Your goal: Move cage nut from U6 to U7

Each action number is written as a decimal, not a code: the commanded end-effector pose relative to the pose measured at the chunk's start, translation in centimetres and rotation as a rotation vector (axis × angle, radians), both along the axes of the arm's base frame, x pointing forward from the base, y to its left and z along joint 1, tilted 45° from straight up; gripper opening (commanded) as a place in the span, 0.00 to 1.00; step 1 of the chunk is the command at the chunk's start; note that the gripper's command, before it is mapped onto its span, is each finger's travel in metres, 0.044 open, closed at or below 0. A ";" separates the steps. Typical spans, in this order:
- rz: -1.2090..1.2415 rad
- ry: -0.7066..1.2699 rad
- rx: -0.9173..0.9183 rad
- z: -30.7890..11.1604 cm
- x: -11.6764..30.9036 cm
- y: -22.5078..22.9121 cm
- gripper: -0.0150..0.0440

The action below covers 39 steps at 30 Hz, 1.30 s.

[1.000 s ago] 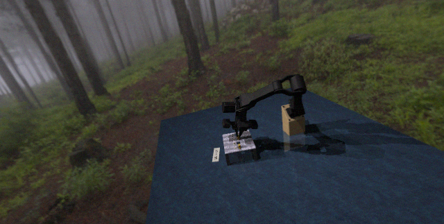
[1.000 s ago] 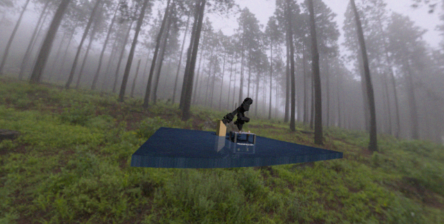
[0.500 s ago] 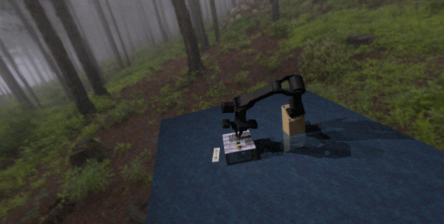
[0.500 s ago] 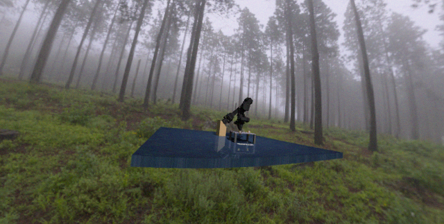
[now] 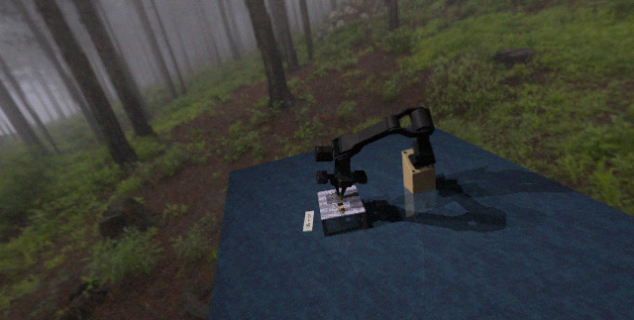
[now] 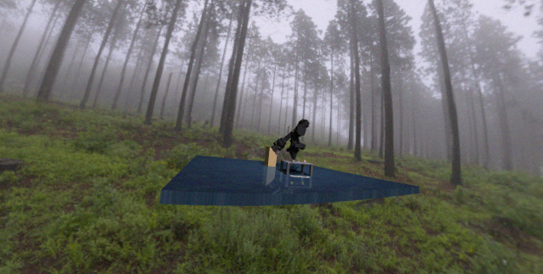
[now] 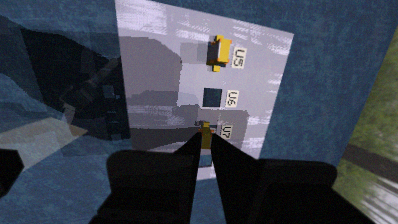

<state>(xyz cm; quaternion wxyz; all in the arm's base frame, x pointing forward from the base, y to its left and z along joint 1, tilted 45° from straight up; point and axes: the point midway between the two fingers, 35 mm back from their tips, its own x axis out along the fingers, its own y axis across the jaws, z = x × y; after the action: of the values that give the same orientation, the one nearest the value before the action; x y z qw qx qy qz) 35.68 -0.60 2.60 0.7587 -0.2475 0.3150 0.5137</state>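
gripper (image 5: 341, 195) (image 6: 293, 160) (image 7: 205, 136) clamped on the cage nut (image 7: 205, 128) by u7! any tilt could leave one wing unclipped; pressing off-centre would cause it.

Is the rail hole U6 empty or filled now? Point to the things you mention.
Empty: in the wrist view, the square hole beside the U6 label (image 7: 232, 98) shows only dark blue, with no yellow nut in it.

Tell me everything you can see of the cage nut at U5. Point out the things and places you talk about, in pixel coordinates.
The cage nut at U5 (image 7: 220, 52) is small, yellow with orange-red edges and a dark side face, and looks like painted metal or plastic. A yellow tab sticks out at each end. It sits on the pale rail plate (image 7: 155, 20), beside the U5 label (image 7: 239, 58), clear of the jaws. Its underside is hidden, so I cannot tell how its wings stand.
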 end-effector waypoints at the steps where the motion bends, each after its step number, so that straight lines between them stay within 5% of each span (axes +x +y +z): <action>1: 0.009 0.001 0.003 0.1 0.1 0.0 0.30; 39: 0.046 0.035 0.014 0.0 0.4 0.0 0.30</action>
<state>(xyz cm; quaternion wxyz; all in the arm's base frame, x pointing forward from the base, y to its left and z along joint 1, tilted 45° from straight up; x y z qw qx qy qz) 35.94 -0.60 2.54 0.7443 -0.2398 0.3212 0.5341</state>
